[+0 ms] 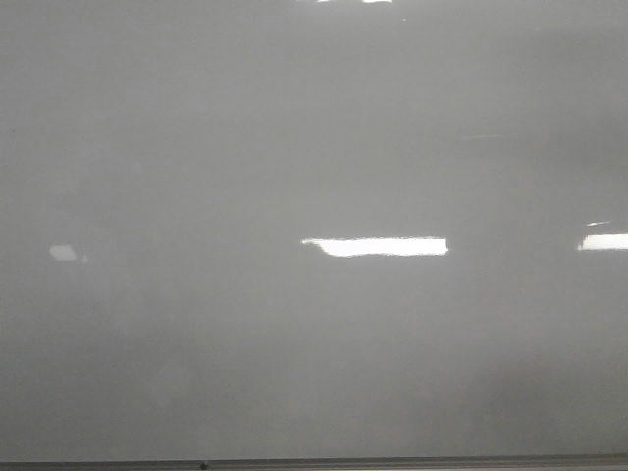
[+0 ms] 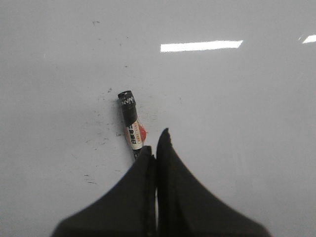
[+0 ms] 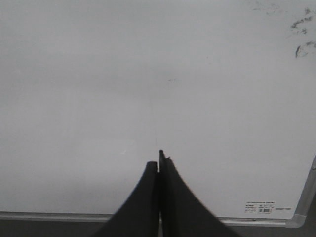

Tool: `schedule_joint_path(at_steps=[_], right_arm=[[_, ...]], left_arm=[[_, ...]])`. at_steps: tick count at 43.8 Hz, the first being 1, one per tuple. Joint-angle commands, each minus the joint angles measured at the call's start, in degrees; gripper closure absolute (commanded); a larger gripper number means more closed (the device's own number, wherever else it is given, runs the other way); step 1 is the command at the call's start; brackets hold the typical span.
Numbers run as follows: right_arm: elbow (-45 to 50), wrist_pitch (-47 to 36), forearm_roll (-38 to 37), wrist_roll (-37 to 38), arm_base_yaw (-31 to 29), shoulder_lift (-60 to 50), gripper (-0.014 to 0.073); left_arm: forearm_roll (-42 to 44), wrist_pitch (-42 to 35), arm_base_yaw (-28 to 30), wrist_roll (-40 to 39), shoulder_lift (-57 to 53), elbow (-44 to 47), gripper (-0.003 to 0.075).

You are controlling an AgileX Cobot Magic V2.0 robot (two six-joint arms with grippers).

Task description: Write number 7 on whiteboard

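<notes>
The whiteboard (image 1: 314, 147) fills the front view as a glossy grey-white surface; no black marker line of a number 7 shows on it in any view. Neither gripper is in the front view. In the left wrist view my left gripper (image 2: 157, 145) is shut, its jaws pressed together over the board (image 2: 247, 123). A black marker (image 2: 131, 121) with a white label lies on the board just beyond the left fingertip, its near end hidden behind that finger. My right gripper (image 3: 159, 160) is shut and empty over the board (image 3: 74, 98).
A thin grey metal edge strip (image 1: 392, 461) runs along the board's near edge and also shows in the right wrist view (image 3: 49, 216). A small printed sticker (image 3: 260, 208) sits at a corner. Dark smudges (image 3: 301, 34) mark the board. Bright light reflections (image 1: 375, 246) lie on it.
</notes>
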Motion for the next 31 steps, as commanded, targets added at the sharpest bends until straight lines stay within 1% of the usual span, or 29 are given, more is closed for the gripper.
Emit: schedule_joint_path(at_steps=[1,3,5,7,9,10,11,12,14,17,20,21,26,31], right_arm=[[-2.0,-3.5,-2.0,-1.8,0.1,1.7,0.0659],[-2.0,-3.4,-2.0,-1.8,0.1,2.4,0.0657],[-2.0,-3.4,-2.0,-1.8,0.1,3.2,0.0640],[-2.0,-3.4,-2.0,-1.8,0.1,3.9,0.0599],[-2.0,-3.4,-2.0,-1.8,0.1,4.4,0.0532],[-2.0,-3.4,-2.0,-1.8,0.1,4.7,0.0490],[-2.0,-3.4,-2.0,-1.8,0.1,4.9,0.0442],[-2.0,-3.4,-2.0,-1.8,0.1,5.1,0.0375],[-2.0,-3.5,-2.0,-1.8,0.1,5.2,0.0266],[-2.0,-3.5,-2.0,-1.8,0.1,5.8,0.0119],[-2.0,-3.5,-2.0,-1.8,0.1,6.2,0.0020],[-2.0,-3.5,-2.0,-1.8,0.1,6.2,0.0001],[-2.0,-3.5,-1.9,-1.8,0.1,6.2,-0.0008],[-2.0,-3.5,-1.9,-1.8,0.1,6.2,-0.0008]], left_arm=[[-0.5,-3.6,-0.3,-0.5,1.1,-1.4,0.0741],[-0.5,-3.6,-0.3,-0.5,1.3,-1.3,0.0739],[-0.5,-3.0,-0.3,-0.5,1.7,-1.0,0.0722],[-0.5,-2.6,-0.3,-0.5,2.2,-0.9,0.0680],[-0.5,-2.4,-0.3,-0.5,2.7,-0.6,0.0601],[-0.5,-2.4,-0.3,-0.5,3.1,-0.6,0.0574],[-0.5,-2.3,-0.3,-0.5,3.5,-0.6,0.0514],[-0.5,-2.3,-0.3,-0.5,3.9,-0.6,0.0466],[-0.5,-2.3,-0.3,-0.5,4.6,-0.6,0.0372],[-0.5,-2.4,-0.3,-0.6,5.9,-0.6,0.0254],[-0.5,-2.0,-0.3,-1.5,8.0,-0.6,0.0209],[-0.5,-1.9,-0.3,-2.0,9.0,-0.6,0.0206],[-0.3,-1.5,0.0,-3.8,13.8,-0.6,0.0207],[-0.3,-3.0,0.8,-5.1,19.3,-0.6,0.0207]])
